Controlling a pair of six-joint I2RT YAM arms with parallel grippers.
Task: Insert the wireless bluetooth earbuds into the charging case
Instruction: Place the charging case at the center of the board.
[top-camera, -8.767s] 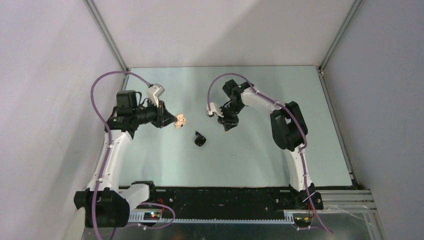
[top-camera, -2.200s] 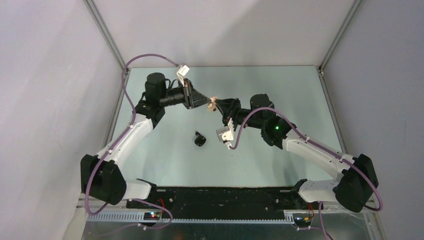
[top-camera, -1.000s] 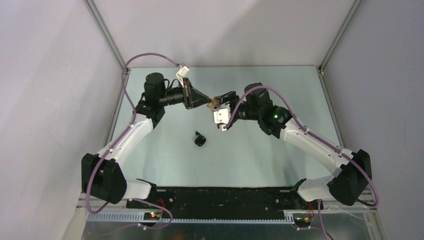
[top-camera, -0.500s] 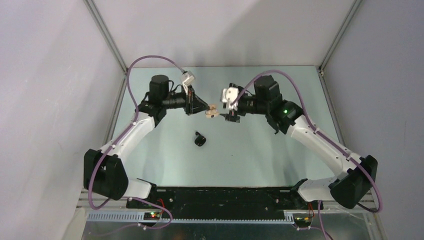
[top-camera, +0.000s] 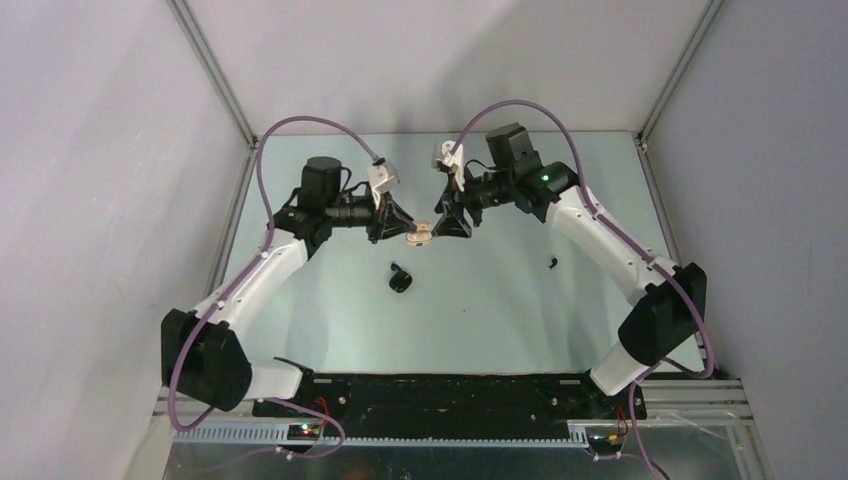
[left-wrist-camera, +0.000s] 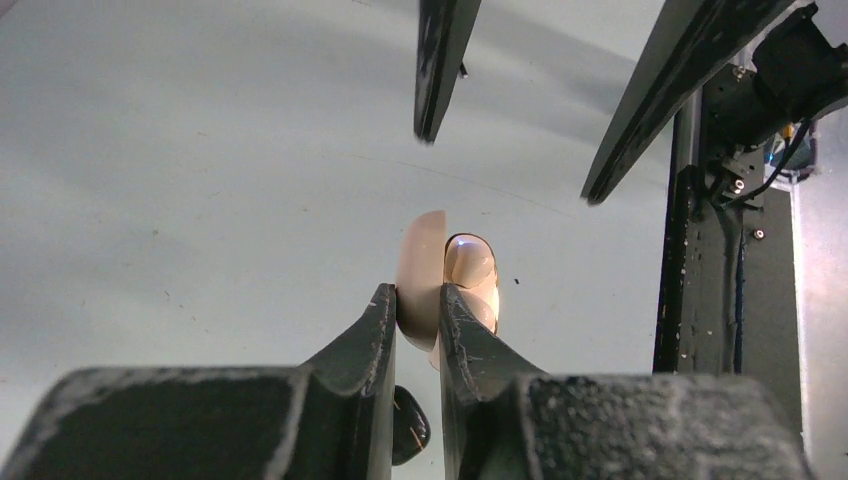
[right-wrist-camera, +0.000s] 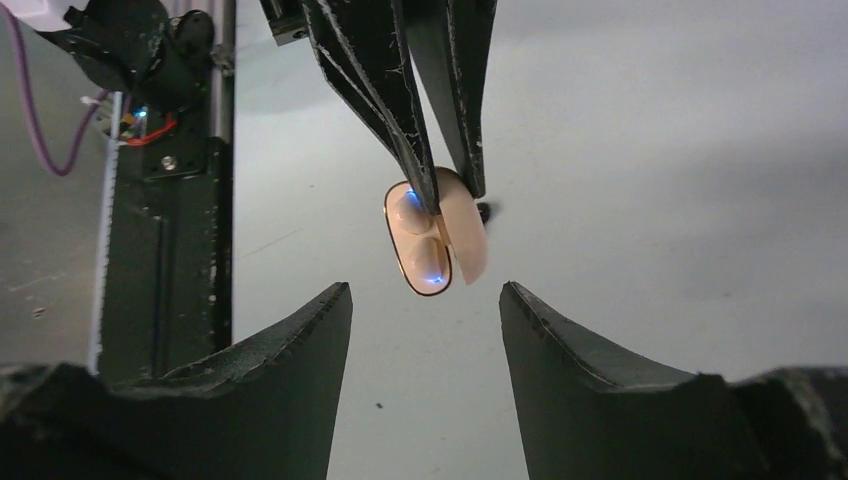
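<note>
left gripper pinched narrow on the lid of the open cream charging case, which it holds above the table. right gripper faces it, fingers spread wide, empty and apart from the case. two cream earbuds sit in the case's wells with blue lights glowing, so for this pair insertion appears done and only shutting the lid seems left. a black case lies on the table below. a small black piece, possibly a loose earbud, lies well apart to the right, so that set looks yet to be handled. only the top view shows both arms whole. only the right wrist view shows the filled wells face on. the left wrist view shows the grip edge on.
</note>
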